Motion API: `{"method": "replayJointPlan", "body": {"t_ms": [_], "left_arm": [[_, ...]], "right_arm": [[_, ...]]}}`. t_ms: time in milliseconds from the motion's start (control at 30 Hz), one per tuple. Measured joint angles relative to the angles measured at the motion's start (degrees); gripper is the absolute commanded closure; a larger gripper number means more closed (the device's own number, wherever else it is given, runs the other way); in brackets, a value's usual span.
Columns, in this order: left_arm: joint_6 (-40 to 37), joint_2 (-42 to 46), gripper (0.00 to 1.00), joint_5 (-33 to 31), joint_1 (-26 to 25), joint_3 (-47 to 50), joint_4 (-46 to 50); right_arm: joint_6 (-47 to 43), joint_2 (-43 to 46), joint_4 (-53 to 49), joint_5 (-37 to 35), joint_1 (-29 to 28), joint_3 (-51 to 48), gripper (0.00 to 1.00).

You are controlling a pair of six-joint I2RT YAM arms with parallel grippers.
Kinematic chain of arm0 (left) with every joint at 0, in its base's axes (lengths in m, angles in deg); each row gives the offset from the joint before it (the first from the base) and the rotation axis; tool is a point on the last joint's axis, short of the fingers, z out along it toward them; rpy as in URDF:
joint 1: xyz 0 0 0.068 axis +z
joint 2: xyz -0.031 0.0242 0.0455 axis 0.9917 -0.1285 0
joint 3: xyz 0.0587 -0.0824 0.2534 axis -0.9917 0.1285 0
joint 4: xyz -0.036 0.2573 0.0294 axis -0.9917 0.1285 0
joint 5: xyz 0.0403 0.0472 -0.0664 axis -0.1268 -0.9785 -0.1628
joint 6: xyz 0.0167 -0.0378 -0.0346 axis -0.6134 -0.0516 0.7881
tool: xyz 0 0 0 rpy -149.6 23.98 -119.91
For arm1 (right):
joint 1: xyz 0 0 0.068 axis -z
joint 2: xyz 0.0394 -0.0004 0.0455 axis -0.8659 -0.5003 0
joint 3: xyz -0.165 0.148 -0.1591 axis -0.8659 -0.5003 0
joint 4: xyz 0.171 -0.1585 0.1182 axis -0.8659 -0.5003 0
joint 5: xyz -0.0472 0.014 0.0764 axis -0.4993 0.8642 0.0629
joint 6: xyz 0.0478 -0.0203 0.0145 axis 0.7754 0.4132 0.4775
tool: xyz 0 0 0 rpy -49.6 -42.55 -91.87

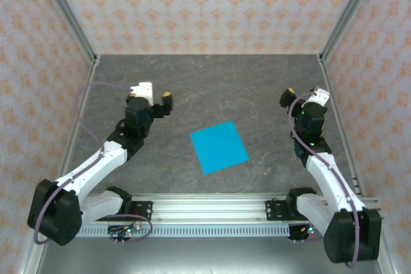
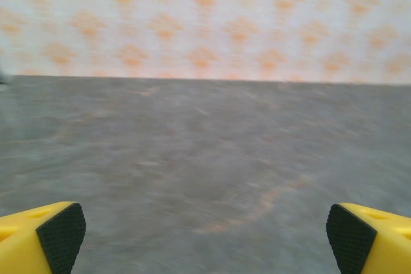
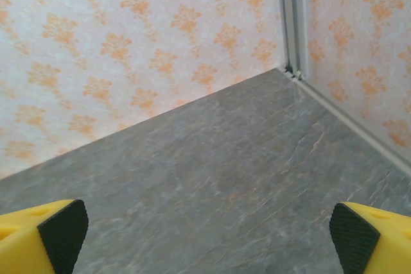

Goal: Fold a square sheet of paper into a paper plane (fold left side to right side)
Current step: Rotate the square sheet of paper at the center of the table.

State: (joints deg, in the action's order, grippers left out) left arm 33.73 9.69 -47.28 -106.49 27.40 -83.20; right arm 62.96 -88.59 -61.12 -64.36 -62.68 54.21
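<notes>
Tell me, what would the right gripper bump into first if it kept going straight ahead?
Most likely the orange-patterned back wall, though the right gripper points slightly downward. The grey table comes after. Depth is hard to judge.

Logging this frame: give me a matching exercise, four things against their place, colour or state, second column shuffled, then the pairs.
1. square sheet of paper
2. left gripper
3. right gripper
4. table

A. grey, veined
B. open, near the right wall
C. cyan, flat, unfolded, mid-table
D. open, left of the sheet

Pairs: 1-C, 2-D, 3-B, 4-A.
</notes>
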Motion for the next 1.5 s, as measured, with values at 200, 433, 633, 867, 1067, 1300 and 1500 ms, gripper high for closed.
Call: {"method": "replayJointPlan", "body": {"t_ms": [200,433,633,867,1067,1300,1500], "left_arm": [[7.5,-8.9,0.01,-1.2,-16.0,-9.5,17.1],[16.7,-32.6,0.00,-2.3,-27.5,-30.1,34.4],[26.4,-48.9,0.00,0.4,-28.3,-42.4,43.5],[31.1,-51.8,0.00,6.6,-28.3,-42.5,45.8],[32.6,-52.9,0.00,10.4,-28.2,-42.5,45.8],[31.2,-53.2,0.01,12.9,-26.9,-42.5,45.7],[23.8,-52.2,0.08,19.4,-23.8,-41.3,45.7]], "right_arm": [[7.2,6.3,-15.2,3.3,-0.1,0.8,0.00],[10.2,7.1,-24.5,3.8,-0.9,0.8,0.00],[11.3,7.7,-26.6,3.8,-1.6,0.8,0.00],[11.4,7.8,-27.0,3.8,-2.1,0.8,0.00],[11.4,7.8,-27.0,3.8,-2.4,0.8,0.00],[11.4,7.8,-27.0,3.8,-2.4,0.8,0.00],[11.4,7.8,-27.7,3.8,-2.4,0.8,0.00]]}}
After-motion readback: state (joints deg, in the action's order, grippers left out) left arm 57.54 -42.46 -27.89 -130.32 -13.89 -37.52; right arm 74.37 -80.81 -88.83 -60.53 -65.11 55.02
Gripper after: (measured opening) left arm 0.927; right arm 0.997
